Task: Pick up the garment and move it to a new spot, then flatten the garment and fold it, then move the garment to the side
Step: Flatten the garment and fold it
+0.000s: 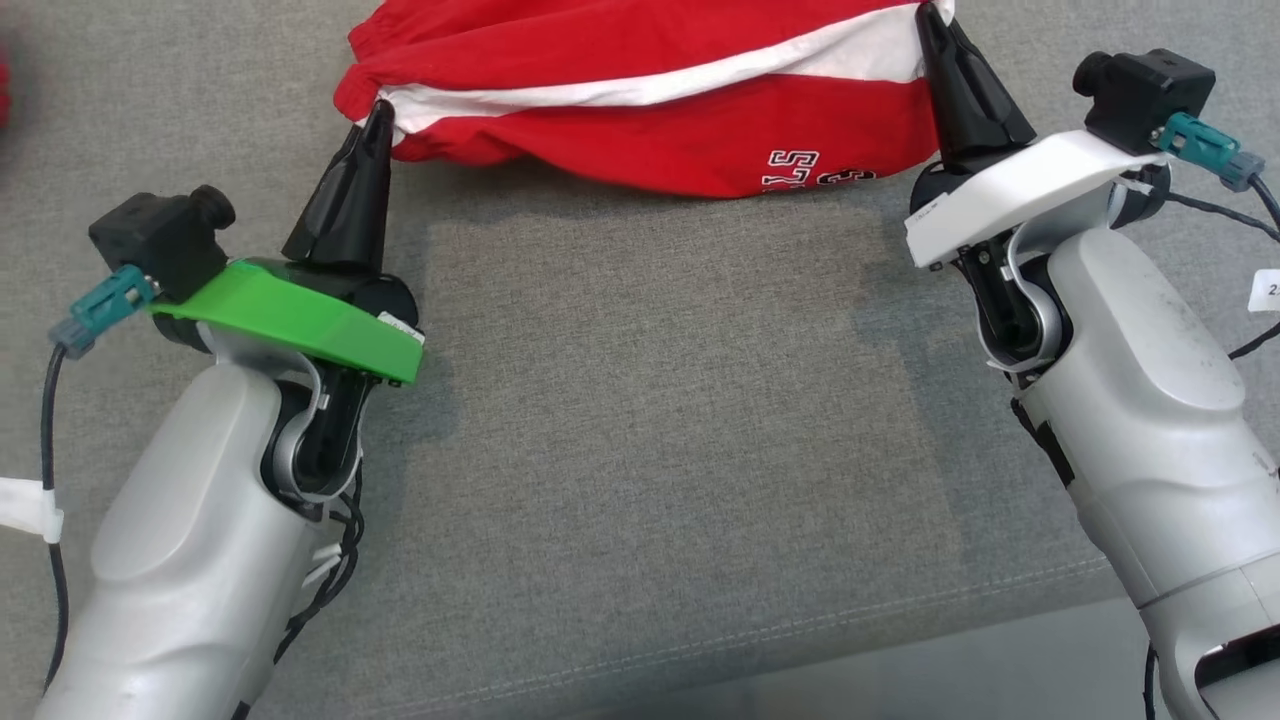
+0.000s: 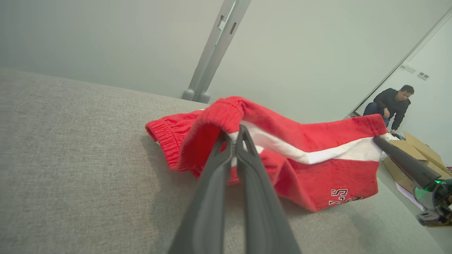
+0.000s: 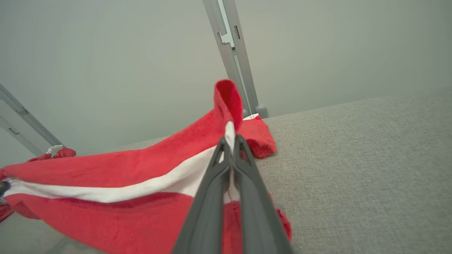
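Observation:
The garment [image 1: 640, 110] is a pair of red shorts with a white side stripe and black-and-white lettering near one hem. It hangs stretched between both grippers, sagging down to the grey surface [image 1: 640, 420]. My left gripper [image 1: 379, 108] is shut on its left end by the elastic waistband [image 2: 166, 141]. My right gripper [image 1: 928, 12] is shut on its right end at the white stripe. In the left wrist view the left gripper [image 2: 233, 132] pinches the garment [image 2: 303, 169]. In the right wrist view the right gripper [image 3: 230, 139] pinches the garment [image 3: 116, 176] at the stripe.
A grey upholstered surface spreads under both arms, with its front edge [image 1: 800, 650] near the bottom of the head view. A metal post [image 2: 212, 53] stands behind the far edge. A person [image 2: 390, 106] crouches by cardboard boxes [image 2: 416, 155] in the background. Another red cloth [image 3: 56, 152] lies at the far left.

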Robot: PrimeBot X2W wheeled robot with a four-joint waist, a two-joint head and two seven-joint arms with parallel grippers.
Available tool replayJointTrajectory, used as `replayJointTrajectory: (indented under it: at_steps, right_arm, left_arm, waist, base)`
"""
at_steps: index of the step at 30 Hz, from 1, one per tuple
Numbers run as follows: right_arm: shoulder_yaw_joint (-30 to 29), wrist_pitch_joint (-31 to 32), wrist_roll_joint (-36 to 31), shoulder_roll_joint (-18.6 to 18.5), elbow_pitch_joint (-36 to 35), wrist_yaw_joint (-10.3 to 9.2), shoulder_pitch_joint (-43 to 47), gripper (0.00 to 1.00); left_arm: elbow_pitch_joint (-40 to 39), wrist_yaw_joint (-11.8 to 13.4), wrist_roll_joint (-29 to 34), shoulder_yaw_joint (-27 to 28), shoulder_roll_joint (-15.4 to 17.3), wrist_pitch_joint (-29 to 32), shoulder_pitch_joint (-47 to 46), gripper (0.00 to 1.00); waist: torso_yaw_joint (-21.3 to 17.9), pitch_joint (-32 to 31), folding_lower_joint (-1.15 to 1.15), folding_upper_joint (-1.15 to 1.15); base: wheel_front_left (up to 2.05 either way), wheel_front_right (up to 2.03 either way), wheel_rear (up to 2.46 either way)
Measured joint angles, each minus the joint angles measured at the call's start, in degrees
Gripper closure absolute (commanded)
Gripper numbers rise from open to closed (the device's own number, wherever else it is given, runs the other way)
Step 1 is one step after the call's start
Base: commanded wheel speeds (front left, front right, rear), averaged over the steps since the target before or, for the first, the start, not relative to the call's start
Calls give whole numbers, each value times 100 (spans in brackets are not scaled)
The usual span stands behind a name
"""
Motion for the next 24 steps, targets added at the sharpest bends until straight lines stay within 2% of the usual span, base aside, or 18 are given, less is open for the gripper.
replayJointTrajectory:
  at_steps: [6, 11, 19, 24]
  right_arm:
    - [-48, -1, 129, -138, -307, 0, 303, 100]
    - [-196, -1, 151, -256, -710, 0, 814, 100]
    - [-602, 0, 142, -394, -1617, 0, 2358, 100]
    - [-643, 0, 142, -398, -2165, 1, 3403, 100]
  left_arm:
    - [-410, 0, 73, 100, -63, 1, 375, 100]
    - [-681, 0, 526, 245, -103, 1, 790, 100]
    - [-1345, -1, 1151, 680, -381, -4, 2103, 100]
    - [-1885, -5, 1427, 1045, -549, -4, 3131, 100]
  waist:
    - [84, -154, 0, 0]
    - [129, -358, 0, 0]
    - [185, -856, -1, 0]
    - [175, -1225, -1, 0]
  base:
    - [0, 0, 0]
    - [0, 0, 0]
    - [0, 0, 0]
    - [0, 0, 0]
